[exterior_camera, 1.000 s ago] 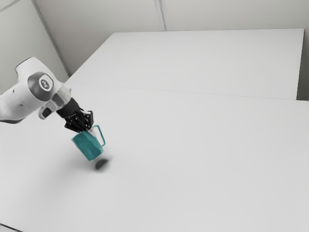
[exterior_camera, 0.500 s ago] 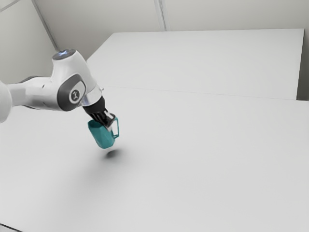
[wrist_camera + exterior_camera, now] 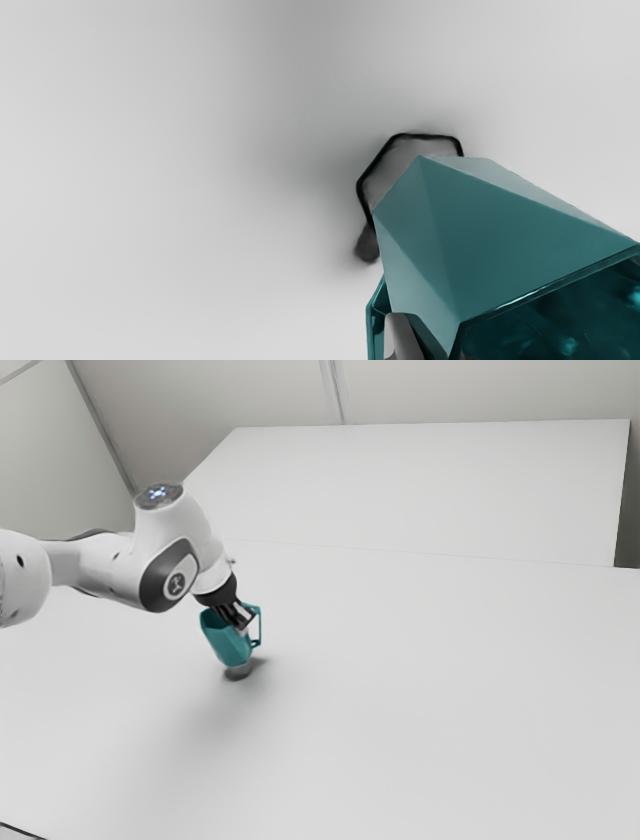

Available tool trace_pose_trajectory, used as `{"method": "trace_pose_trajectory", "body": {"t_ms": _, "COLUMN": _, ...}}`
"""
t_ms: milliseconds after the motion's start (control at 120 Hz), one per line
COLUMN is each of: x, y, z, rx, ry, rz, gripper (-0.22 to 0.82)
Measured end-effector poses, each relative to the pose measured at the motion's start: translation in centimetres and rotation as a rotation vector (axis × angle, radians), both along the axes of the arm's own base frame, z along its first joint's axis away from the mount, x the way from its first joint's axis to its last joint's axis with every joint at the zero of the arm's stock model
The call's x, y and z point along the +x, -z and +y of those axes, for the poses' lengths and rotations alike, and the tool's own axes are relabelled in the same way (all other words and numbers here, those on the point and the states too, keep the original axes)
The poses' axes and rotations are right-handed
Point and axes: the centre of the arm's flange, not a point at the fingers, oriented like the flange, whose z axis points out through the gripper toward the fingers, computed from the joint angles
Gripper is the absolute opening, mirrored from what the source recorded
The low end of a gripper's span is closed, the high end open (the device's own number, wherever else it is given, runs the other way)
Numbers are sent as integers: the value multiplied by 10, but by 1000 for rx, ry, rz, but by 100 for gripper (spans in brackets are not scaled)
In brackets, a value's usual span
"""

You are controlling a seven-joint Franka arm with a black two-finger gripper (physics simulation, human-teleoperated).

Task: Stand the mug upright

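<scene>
This looks like a robotics lab or test room, in plain pale tones. A broad white worktop fills most of it, crossed by a thin seam. Past the worktop's far edge stands a light grey wall with an upright strip, and over the worktop reaches a white Franka arm, the strongest sign of a lab.

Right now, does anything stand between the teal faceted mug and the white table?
Nothing visible stands in the way. The teal faceted mug, tilted in the end effector, hangs above the white table, over its own dark shadow.
</scene>
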Motion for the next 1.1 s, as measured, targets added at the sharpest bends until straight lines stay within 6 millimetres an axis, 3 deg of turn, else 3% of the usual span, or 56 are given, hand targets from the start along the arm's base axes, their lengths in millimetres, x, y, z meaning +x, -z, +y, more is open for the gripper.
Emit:
{"method": "trace_pose_trajectory", "body": {"t_ms": 200, "x": 3, "y": 23, "z": -10, "rx": 1, "ry": 20, "rz": 29, "gripper": -18}}
{"method": "trace_pose_trajectory", "body": {"t_ms": 375, "x": 4, "y": 31, "z": -9, "rx": 1, "ry": 18, "rz": 41, "gripper": -18}}
{"method": "trace_pose_trajectory", "body": {"t_ms": 475, "x": 4, "y": 25, "z": -3, "rx": 6, "ry": 10, "rz": 34, "gripper": 5}}
{"method": "trace_pose_trajectory", "body": {"t_ms": 592, "x": 1, "y": 10, "z": 5, "rx": 9, "ry": -2, "rz": 18, "gripper": 28}}
{"method": "trace_pose_trajectory", "body": {"t_ms": 717, "x": -4, "y": -10, "z": 10, "rx": 13, "ry": -13, "rz": 4, "gripper": 42}}
{"method": "trace_pose_trajectory", "body": {"t_ms": 975, "x": -11, "y": -53, "z": -22, "rx": 17, "ry": 41, "rz": -5, "gripper": 55}}
{"method": "trace_pose_trajectory", "body": {"t_ms": 1100, "x": 10, "y": -100, "z": -19, "rx": 16, "ry": 26, "rz": -36, "gripper": 58}}
